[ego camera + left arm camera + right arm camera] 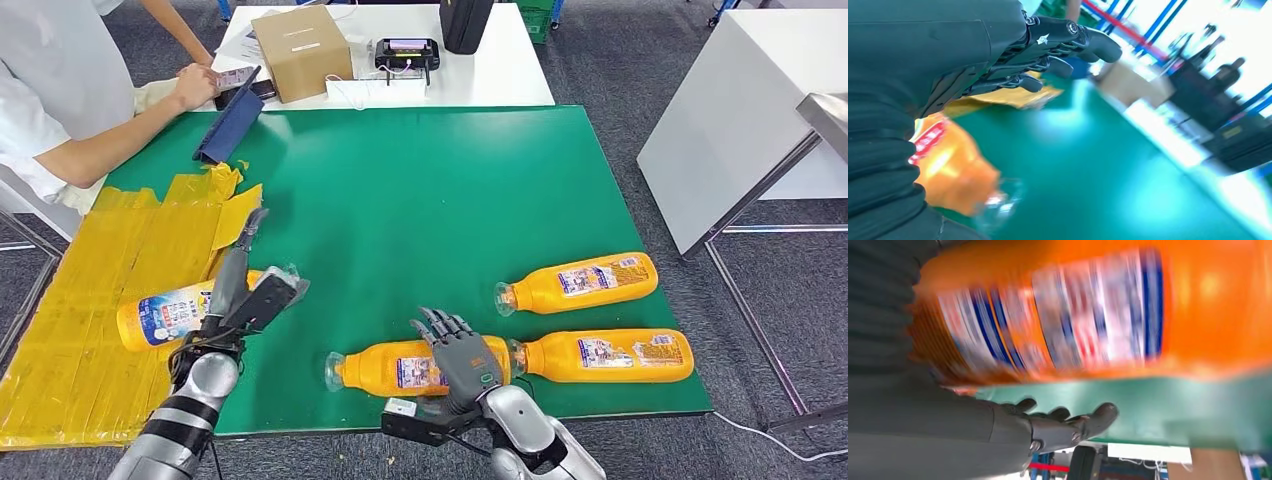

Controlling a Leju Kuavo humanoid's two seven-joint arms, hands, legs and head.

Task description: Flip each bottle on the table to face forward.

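Four orange bottles lie on their sides on the green worktop [400,190]. The right robot hand [460,355] rests over the bottle at the near edge [395,368], fingers spread across its label; whether it truly grips cannot be told. A second bottle [605,356] lies just beside it toward the near right corner, and a third [580,282] lies a little farther in. The left robot hand [245,290] hovers open, fingers extended, over the fourth bottle [165,315], which lies on the yellow sheet [100,300] along the left edge. A person's hand [195,85] rests at the far left corner.
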